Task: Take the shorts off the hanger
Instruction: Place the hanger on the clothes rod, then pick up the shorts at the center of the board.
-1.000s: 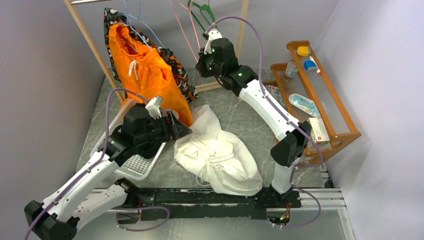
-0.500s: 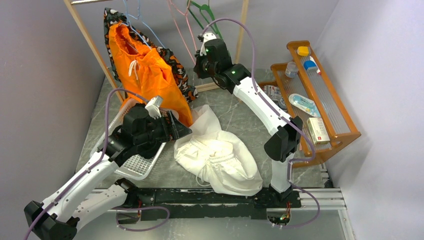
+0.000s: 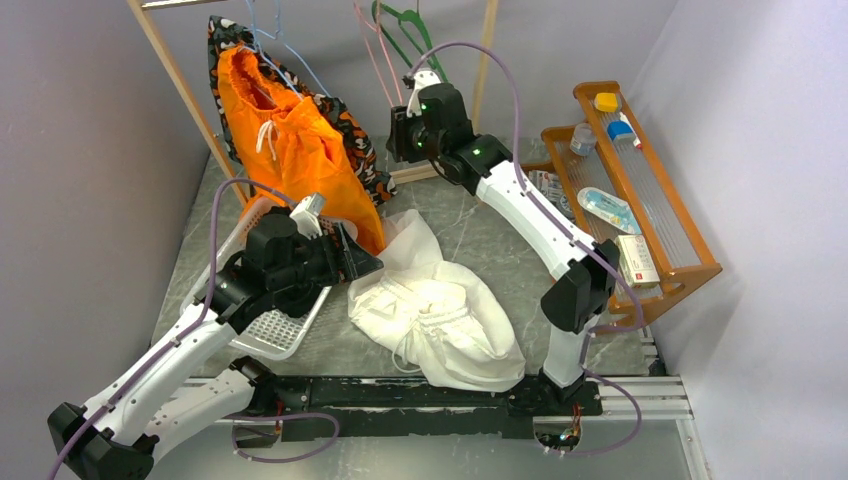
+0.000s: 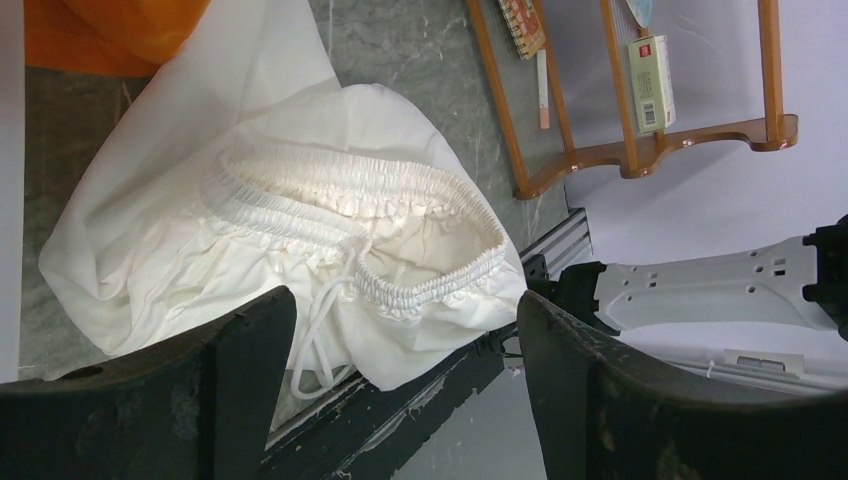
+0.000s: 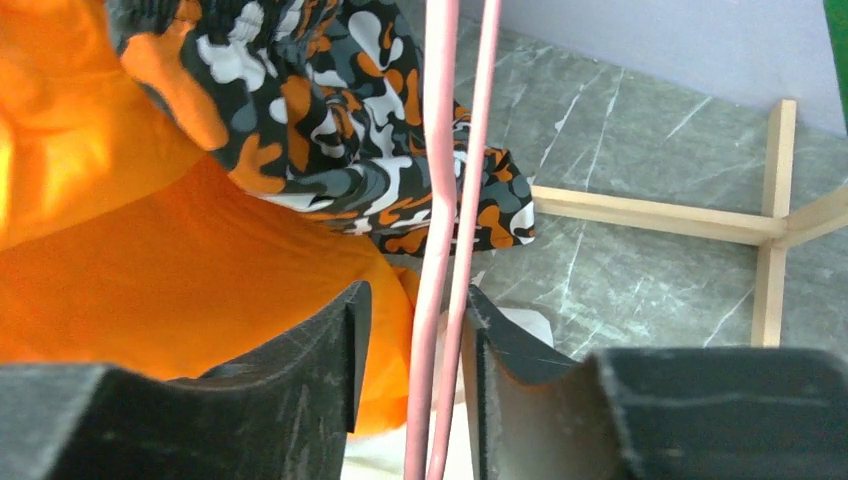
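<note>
Bright orange shorts (image 3: 300,150) of thin, crumpled fabric with a gathered waist and white drawstring hang from a blue wire hanger (image 3: 285,45) on a pale wooden rack (image 3: 180,95), pressed against a black camouflage-print garment (image 3: 352,135). The right gripper (image 5: 415,295) stands partly spread, its dark, scuffed fingers on either side of the twin wires of a thin pink hanger (image 5: 440,150), which run close along the right-hand finger and leave a gap to the other. The left gripper (image 4: 400,310) is spread wide and holds nothing, hanging over a soft white garment (image 4: 250,230) with a ruched elastic waistband. That garment lies heaped on the grey marble-patterned table (image 3: 480,240), near a perforated white basket (image 3: 280,330). A curved wooden shelf (image 3: 650,200) with slatted tiers holds small packets at right. Compared with half a second ago, the right arm's wrist sits slightly farther right and lower, and the pink hanger has shifted right with it. The left arm, the shorts and the white garment lie as they did.
</note>
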Controlling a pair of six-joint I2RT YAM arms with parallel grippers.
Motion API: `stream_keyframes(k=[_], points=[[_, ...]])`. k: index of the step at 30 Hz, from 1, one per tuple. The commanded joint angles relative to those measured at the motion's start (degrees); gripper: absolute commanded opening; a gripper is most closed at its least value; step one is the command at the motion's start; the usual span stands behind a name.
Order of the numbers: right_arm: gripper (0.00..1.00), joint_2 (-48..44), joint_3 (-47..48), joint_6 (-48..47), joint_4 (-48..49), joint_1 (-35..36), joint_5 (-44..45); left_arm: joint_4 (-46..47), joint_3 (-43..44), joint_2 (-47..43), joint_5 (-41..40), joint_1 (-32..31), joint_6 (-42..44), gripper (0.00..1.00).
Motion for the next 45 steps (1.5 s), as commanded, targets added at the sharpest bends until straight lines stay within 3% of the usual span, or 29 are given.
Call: stream_keyframes(k=[1, 7, 13, 19, 22, 27, 29, 33, 34, 45], points=[[0.45, -5.98, -4.45, -0.33, 1.82, -0.24, -2.61, -0.12, 1.54, -0.58, -0.20, -0.03, 0.66, 0.85], [0.69, -19.54, -21.48, 0.48, 8.35, -0.23, -0.18, 0.08, 0.75, -0.04, 0.23, -0.03, 1.11, 0.85], [0.78, -33.05, -41.32, 5.83, 5.59, -0.36, 9.88, -0.46, 0.21, 1.12, -0.75, -0.08, 2.40, 0.85], [0.78, -39.54, -56.58, 17.48, -2.21, -0.57, 3.93, 0.89, -0.86, 4.88, 2.02, -0.67, 2.50, 0.85], [0.72, -41.50, -63.84, 20.66, -2.23, -0.58, -5.02, 2.42, -1.98, 6.35, 2.11, -3.29, 0.82, 0.85], [0.66, -47.05, -72.60, 25.69, 2.54, -0.39, -15.86, 2.65, -2.08, 10.07, -4.61, -11.90, -3.61, 0.85], [0.54, -48.46, -75.39, 26.07, 3.98, -0.35, -18.66, 3.94, -2.86, 11.42, -6.21, -14.43, -6.99, 0.85], [0.16, -49.17, -79.48, 27.34, 4.85, -0.39, -21.44, 12.01, -7.00, 13.52, -9.50, -18.22, -17.82, 0.86], [0.11, -49.16, -80.78, 27.77, 5.39, -0.31, -22.72, 14.74, -8.26, 13.90, -9.50, -18.73, -19.76, 0.86], [0.05, -48.54, -89.48, 27.87, 11.78, 0.80, -32.71, 28.92, -12.94, 20.57, -10.22, -21.11, -32.09, 0.89]])
